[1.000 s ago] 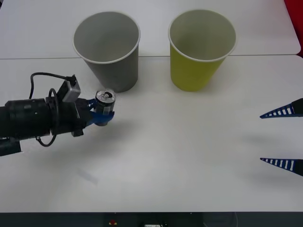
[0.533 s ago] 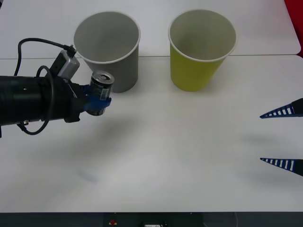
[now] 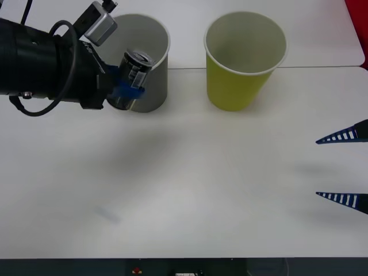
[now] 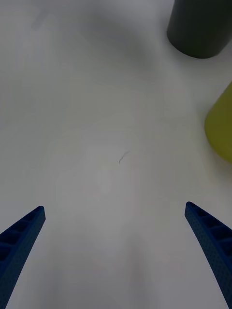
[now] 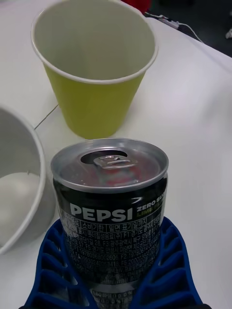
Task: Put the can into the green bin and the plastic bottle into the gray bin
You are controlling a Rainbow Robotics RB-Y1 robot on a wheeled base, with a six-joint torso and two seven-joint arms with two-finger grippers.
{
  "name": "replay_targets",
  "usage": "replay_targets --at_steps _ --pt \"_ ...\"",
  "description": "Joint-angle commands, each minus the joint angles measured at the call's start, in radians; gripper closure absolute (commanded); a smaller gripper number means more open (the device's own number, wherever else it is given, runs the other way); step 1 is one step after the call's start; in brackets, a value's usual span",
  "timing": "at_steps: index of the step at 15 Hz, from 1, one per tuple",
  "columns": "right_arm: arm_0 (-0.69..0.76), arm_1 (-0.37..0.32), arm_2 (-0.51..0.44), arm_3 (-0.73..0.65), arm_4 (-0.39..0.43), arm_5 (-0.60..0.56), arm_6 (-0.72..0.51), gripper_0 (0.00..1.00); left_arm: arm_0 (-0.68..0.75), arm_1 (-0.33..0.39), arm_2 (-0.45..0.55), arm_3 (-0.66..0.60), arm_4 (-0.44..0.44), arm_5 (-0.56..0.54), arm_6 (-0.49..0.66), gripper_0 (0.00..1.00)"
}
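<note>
My left gripper is shut on the can, a small black can with white print and a pull-tab top. It holds the can tilted in the air in front of the gray bin, about level with its rim. The green bin stands to the right of the gray one, and the left wrist view shows it beyond the can. My right gripper hangs open over the table's right edge, its blue fingertips wide apart with nothing between them. The plastic bottle is out of view.
A seam between two white tabletops runs behind the bins. The right wrist view shows bare white table under the right gripper, with the gray bin's base and the green bin's side farther off.
The left arm has carried the can up and back, from beside the gray bin's base to in front of its rim. The right arm stayed still.
</note>
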Motion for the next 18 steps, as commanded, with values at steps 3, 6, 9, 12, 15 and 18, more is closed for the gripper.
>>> replay_targets --at_steps 3,6,9,12,15,18 --pt "0.000 0.000 0.000 0.000 0.000 0.000 0.000 0.00 -0.349 -0.128 -0.204 0.297 -0.028 0.001 0.002 1.00" --pt "0.000 0.000 0.000 0.000 0.000 0.000 0.000 0.00 -0.521 -0.208 -0.336 0.495 -0.065 0.083 0.002 1.00" --pt "0.000 0.000 0.000 0.000 0.000 0.000 0.000 0.00 -0.652 -0.318 -0.411 0.672 -0.164 0.128 0.002 1.00" --pt "0.000 0.000 0.000 0.000 0.000 0.000 0.000 0.00 -0.747 -0.405 -0.478 0.831 -0.226 0.191 0.002 1.00" --pt "0.000 0.000 0.000 0.000 0.000 0.000 0.000 0.00 -0.790 -0.470 -0.550 0.948 -0.252 0.294 0.000 1.00" --pt "0.000 0.000 0.000 0.000 0.000 0.000 0.000 0.00 -0.800 -0.487 -0.578 0.974 -0.275 0.320 0.002 1.00"
